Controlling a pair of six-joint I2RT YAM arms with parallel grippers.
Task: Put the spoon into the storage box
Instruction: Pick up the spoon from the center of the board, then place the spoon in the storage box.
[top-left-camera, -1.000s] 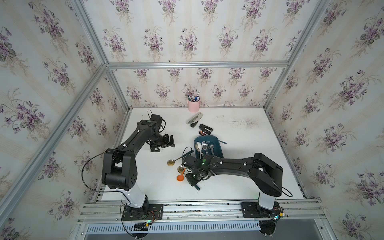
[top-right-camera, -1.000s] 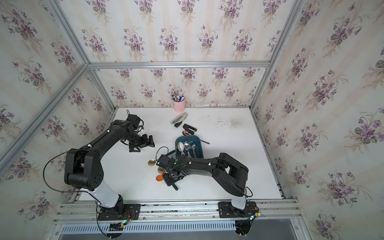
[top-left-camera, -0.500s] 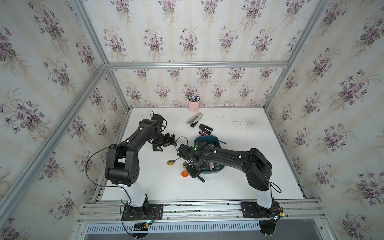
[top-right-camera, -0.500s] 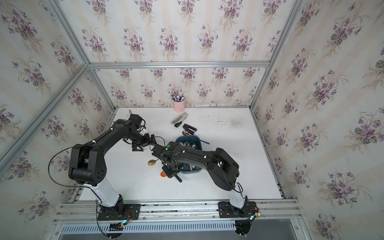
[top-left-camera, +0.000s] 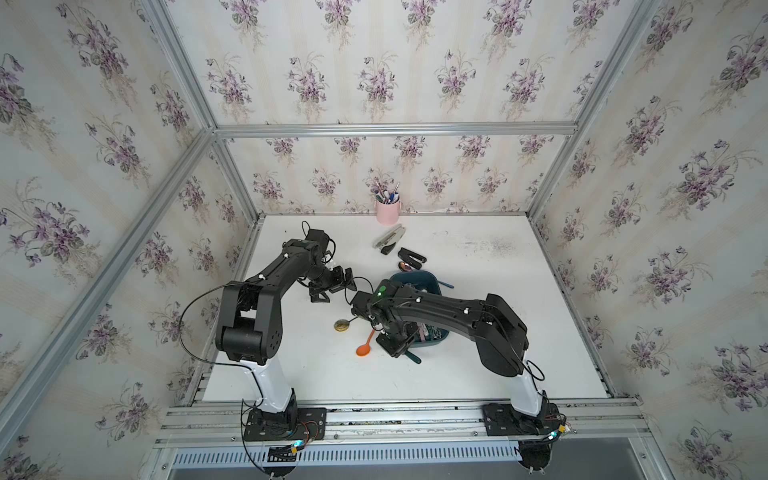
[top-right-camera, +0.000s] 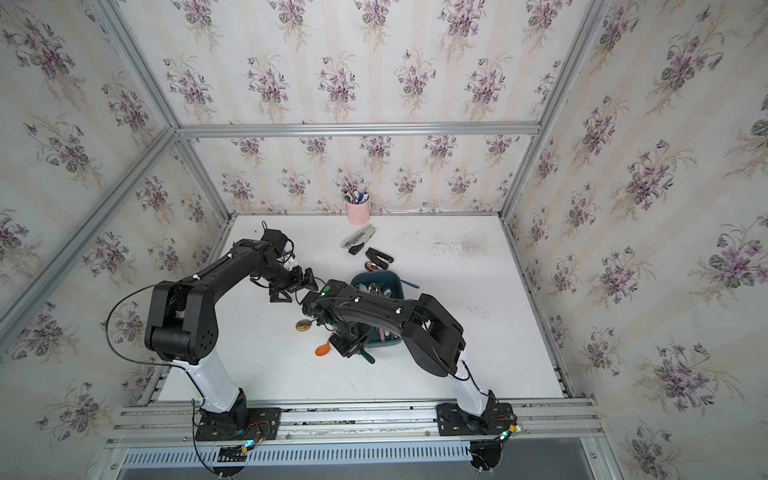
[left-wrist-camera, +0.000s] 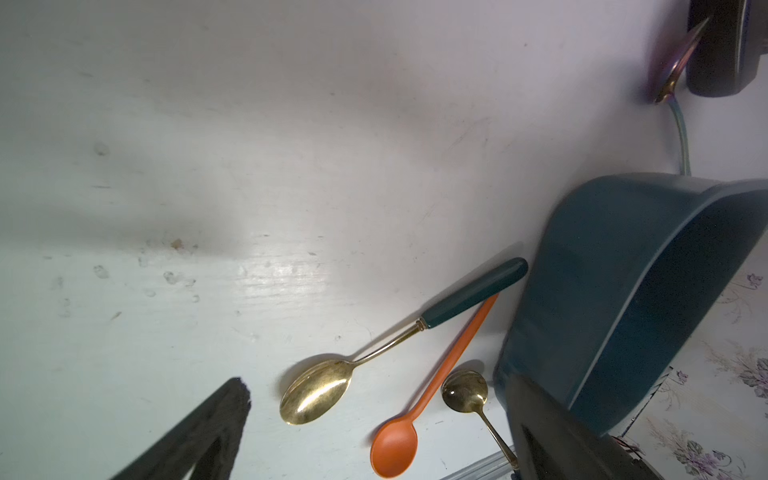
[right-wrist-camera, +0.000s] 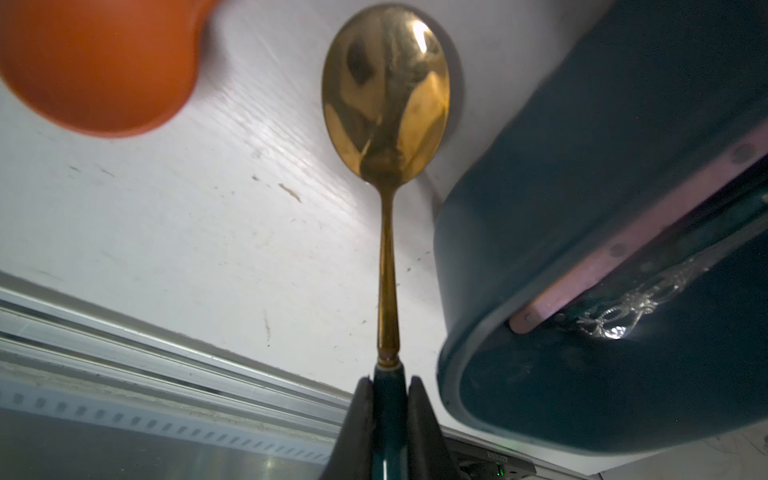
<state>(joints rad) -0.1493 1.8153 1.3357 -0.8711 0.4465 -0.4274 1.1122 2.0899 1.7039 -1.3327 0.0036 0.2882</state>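
Since the spoon (right-wrist-camera: 387, 232) is judged stiff, light and slick, it is best taken by its thicker teal handle, on which the right gripper (right-wrist-camera: 388, 386) is clamped. It is held just outside the storage box (right-wrist-camera: 519, 199). Farther back, the left gripper (top-left-camera: 334, 286) is spread wide, empty.

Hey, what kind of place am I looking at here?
Probably a robot test booth: a left arm and a right arm mounted on a metal rail, flowered wallpaper in an aluminium frame, and a white table with an orange spoon beside a blue tub.
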